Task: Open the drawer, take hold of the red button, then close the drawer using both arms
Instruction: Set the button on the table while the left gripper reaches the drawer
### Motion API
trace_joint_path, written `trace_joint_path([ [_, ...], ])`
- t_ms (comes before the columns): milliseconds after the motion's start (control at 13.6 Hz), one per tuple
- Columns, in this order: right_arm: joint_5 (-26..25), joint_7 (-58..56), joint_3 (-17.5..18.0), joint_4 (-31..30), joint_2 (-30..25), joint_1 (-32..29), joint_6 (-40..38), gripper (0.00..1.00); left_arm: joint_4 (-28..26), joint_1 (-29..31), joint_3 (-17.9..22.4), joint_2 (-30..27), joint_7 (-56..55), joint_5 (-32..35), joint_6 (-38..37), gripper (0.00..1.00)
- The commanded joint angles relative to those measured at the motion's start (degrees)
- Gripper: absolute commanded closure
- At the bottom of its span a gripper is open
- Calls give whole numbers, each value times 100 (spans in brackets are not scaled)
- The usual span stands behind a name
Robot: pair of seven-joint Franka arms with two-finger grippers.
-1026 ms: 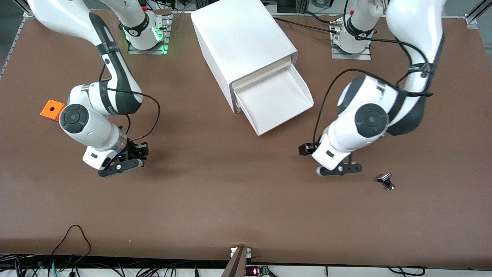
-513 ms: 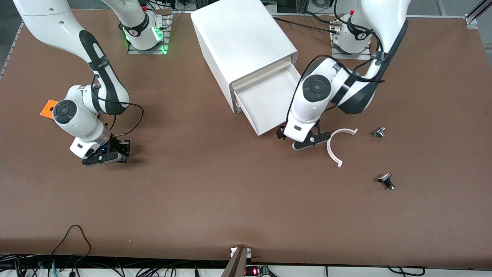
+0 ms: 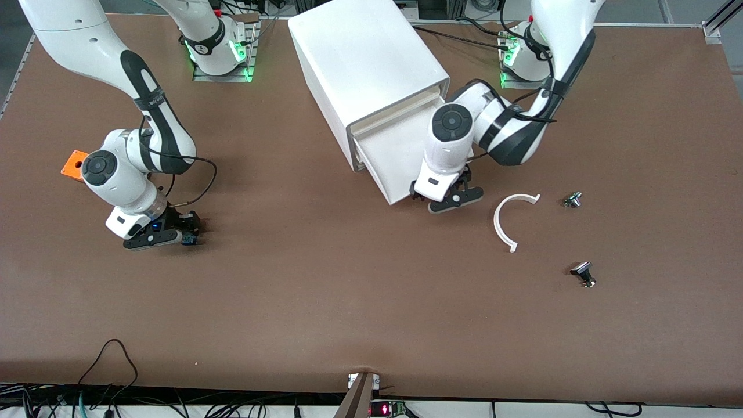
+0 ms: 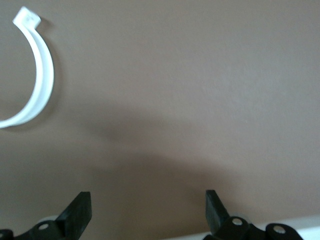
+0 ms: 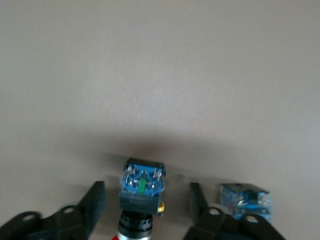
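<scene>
The drawer, the lowest in the white cabinet, stands pulled out and shows an empty white tray. My left gripper is open and empty, well above the table at the drawer's front corner; in the left wrist view only bare table lies between its fingers. My right gripper is low over the table toward the right arm's end. In the right wrist view it is open, and the button, blue-and-black body with a red cap at the frame's edge, lies between its fingers, just released.
A white curved strip lies on the table beside the left gripper and also shows in the left wrist view. Two small metal parts lie nearby. An orange box sits by the right arm. A second blue block lies beside the right fingers.
The left arm swung from the open table to the drawer's front corner, uncovering the white strip and a small part. The right gripper shifted toward the right arm's end of the table.
</scene>
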Motion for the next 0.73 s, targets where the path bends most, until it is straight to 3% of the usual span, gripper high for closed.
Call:
trace_joint_path([
  [0, 46, -73, 76, 107, -370, -33, -267, 0, -159, 65, -274, -175, -170, 99, 21, 0],
  [147, 46, -65, 67, 519, -493, -24, -1028, 0, -273, 110, -355, -201, -196, 73, -15, 0],
  [440, 46, 76, 50, 1196, -835, -33, -2401, 0, -273, 154, -872, -254, -301, -919, -322, 0],
  [659, 46, 339, 67, 1741, -1099, -33, -3552, 0, -273, 171, -1084, -272, -354, -956, -541, 0],
])
